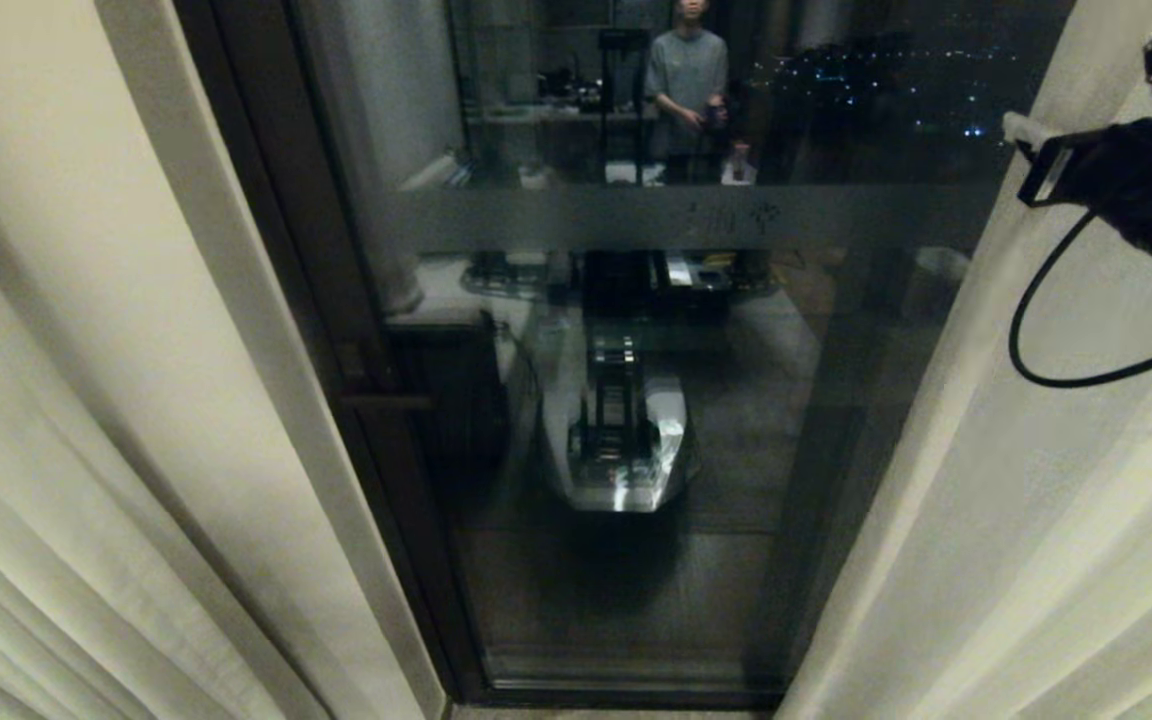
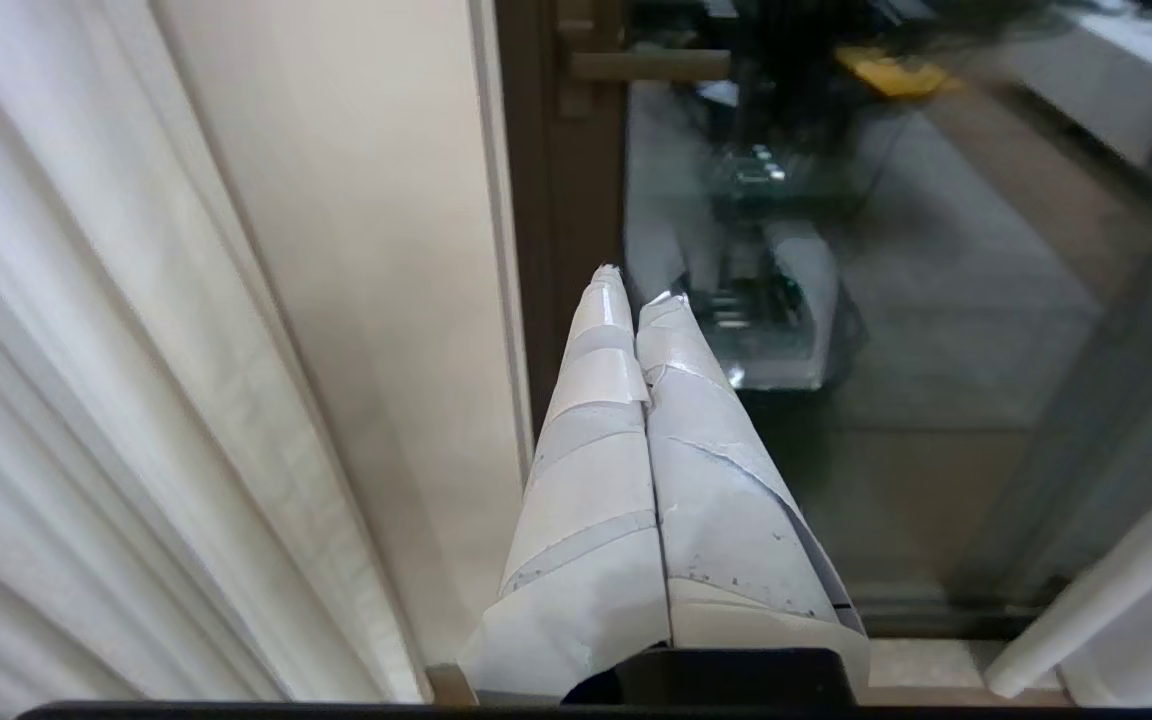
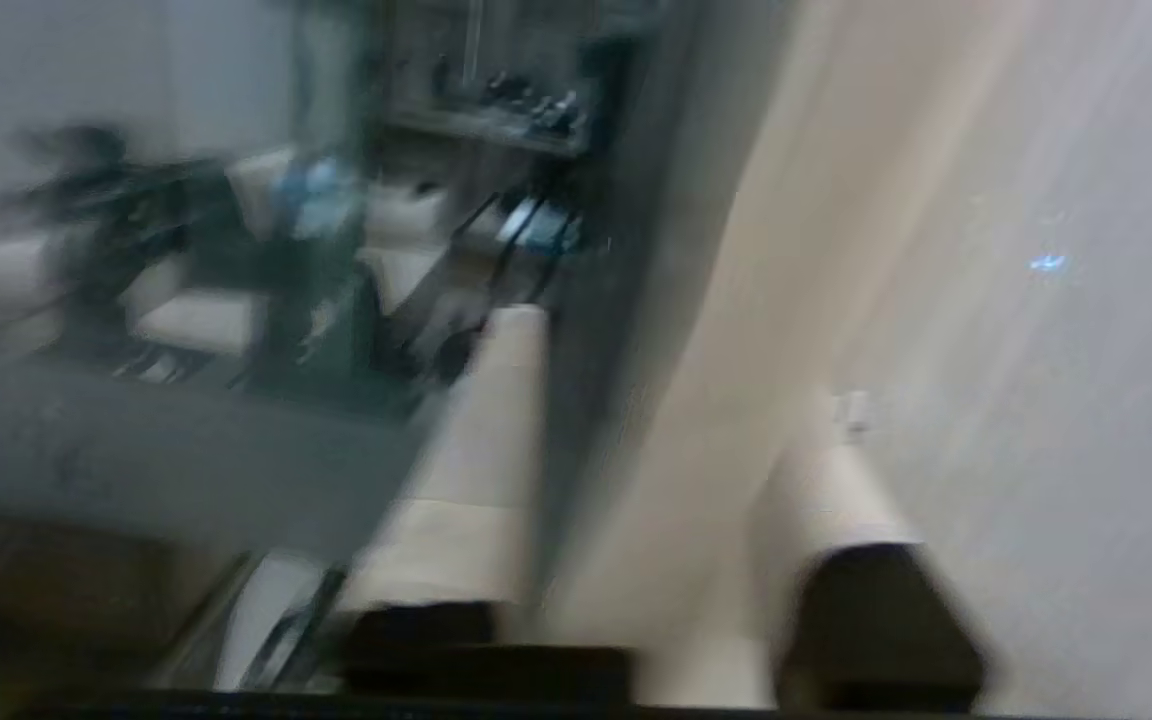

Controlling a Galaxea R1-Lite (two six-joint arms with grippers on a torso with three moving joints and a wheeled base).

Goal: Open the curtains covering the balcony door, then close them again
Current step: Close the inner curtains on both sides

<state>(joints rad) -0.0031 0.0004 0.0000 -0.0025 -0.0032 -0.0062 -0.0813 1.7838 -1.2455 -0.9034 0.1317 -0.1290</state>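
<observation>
Head view shows the balcony door down the middle of the frame, dark frame, frosted band across the glass, reflecting a dim room with a person at top centre and the robot's base. Curtains, cream, pleated, finely woven, hang parted at far left and right of frame, glass bare between. Right gripper sits upper right by the right panel, taped fingers apart either side of its edge, not clamped; left gripper pressed shut, empty, near the door frame.

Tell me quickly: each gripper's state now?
Left gripper: closed, holding nothing.
Right gripper: open, beside the cream-beige pleated fabric curtain.
</observation>
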